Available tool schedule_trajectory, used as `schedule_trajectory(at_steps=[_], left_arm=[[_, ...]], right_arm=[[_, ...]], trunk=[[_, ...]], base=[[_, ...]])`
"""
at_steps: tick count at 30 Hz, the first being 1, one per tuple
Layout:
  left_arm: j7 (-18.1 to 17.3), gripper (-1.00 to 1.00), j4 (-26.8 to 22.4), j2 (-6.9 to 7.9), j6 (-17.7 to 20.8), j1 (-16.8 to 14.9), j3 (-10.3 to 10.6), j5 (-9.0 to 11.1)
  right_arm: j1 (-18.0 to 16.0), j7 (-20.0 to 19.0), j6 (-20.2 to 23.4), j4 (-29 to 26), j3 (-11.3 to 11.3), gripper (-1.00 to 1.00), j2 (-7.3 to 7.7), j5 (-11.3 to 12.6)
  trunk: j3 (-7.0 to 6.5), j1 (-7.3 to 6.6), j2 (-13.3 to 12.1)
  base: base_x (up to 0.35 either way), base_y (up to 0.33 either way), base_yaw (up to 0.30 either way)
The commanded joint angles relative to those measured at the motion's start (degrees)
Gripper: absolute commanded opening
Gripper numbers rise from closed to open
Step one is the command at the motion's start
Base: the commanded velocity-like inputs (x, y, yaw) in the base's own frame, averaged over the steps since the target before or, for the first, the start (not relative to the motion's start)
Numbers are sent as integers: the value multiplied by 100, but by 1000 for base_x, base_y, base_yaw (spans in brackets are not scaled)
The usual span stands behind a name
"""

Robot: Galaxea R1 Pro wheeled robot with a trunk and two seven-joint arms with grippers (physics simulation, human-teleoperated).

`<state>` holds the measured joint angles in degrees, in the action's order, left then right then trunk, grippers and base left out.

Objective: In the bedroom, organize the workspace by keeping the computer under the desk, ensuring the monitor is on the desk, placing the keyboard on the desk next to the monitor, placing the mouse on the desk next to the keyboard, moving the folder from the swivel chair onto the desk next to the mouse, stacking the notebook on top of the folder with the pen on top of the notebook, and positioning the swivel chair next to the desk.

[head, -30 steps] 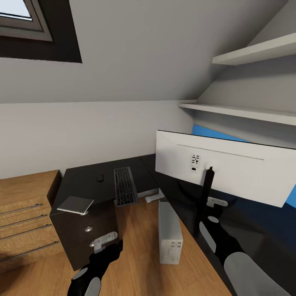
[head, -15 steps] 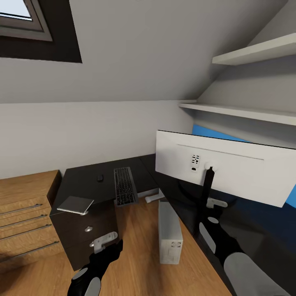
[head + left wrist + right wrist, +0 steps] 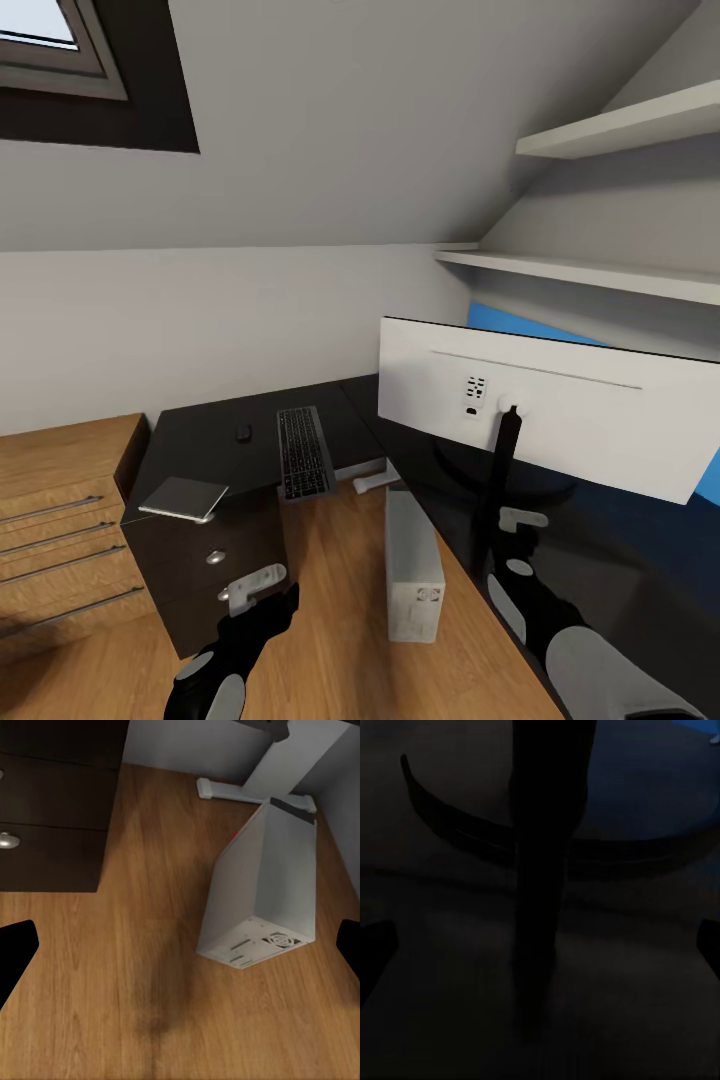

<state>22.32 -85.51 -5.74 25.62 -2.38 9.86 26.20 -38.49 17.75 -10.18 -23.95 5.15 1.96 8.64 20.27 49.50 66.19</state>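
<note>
The monitor [image 3: 560, 410] stands on the black desk [image 3: 200, 445] with its white back toward me, on a thin black stand [image 3: 503, 470] [image 3: 540, 870]. My right gripper [image 3: 520, 520] [image 3: 540, 945] is open, just short of the stand's foot and not touching it. The keyboard [image 3: 303, 453] lies on the desk's far wing, with the mouse [image 3: 243, 433] to its left. A thin flat grey rectangle, likely the notebook [image 3: 185, 497], lies on the desk's corner. The grey computer [image 3: 413, 565] [image 3: 262, 892] stands on the floor by the desk. My left gripper [image 3: 255, 585] [image 3: 180, 949] hangs open above the floor.
The desk's drawers with silver knobs [image 3: 215, 557] [image 3: 7, 840] are just ahead of my left gripper. A light wooden drawer unit [image 3: 60, 520] stands at the left. A bright blue panel [image 3: 500, 322] and white shelves [image 3: 600, 270] are behind the monitor. A white desk leg [image 3: 255, 772] is beyond the computer.
My right gripper has drawn back a little from the monitor's stand, toward me. The monitor, the left arm and everything else are where they were.
</note>
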Motion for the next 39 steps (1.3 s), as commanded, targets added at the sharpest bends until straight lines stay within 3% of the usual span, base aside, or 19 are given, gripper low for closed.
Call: schedule_trajectory(at_steps=[1, 14, 23, 24, 27, 39], left_arm=[[54, 100, -7, 1, 12, -5, 7, 60], [54, 100, 5, 3, 13, -3, 7, 60], [54, 100, 18, 2, 13, -4, 9, 60], [54, 100, 29, 1, 13, -3, 12, 59], [54, 100, 33, -4, 13, -2, 10, 60], [53, 100, 34, -5, 12, -3, 10, 60]], right_arm=[[-6, 24, -31, 15, 49, 100, 6, 55], [-9, -1, -154, 62, 41, 100, 22, 32], [-9, 0, -735, 94, 23, 100, 41, 36], [-9, 0, -1110, 254, 22, 100, 41, 34], [-9, 0, -1435, 384, 21, 100, 45, 33], [-9, 0, -1574, 429, 3, 100, 135, 41]], trunk=[[7, 0, 5], [7, 0, 5], [7, 0, 5], [7, 0, 5], [7, 0, 5], [7, 0, 5]], base=[[0, 0, 0], [109, 0, 0], [18, 0, 0], [0, 0, 0], [0, 0, 0], [114, 0, 0]])
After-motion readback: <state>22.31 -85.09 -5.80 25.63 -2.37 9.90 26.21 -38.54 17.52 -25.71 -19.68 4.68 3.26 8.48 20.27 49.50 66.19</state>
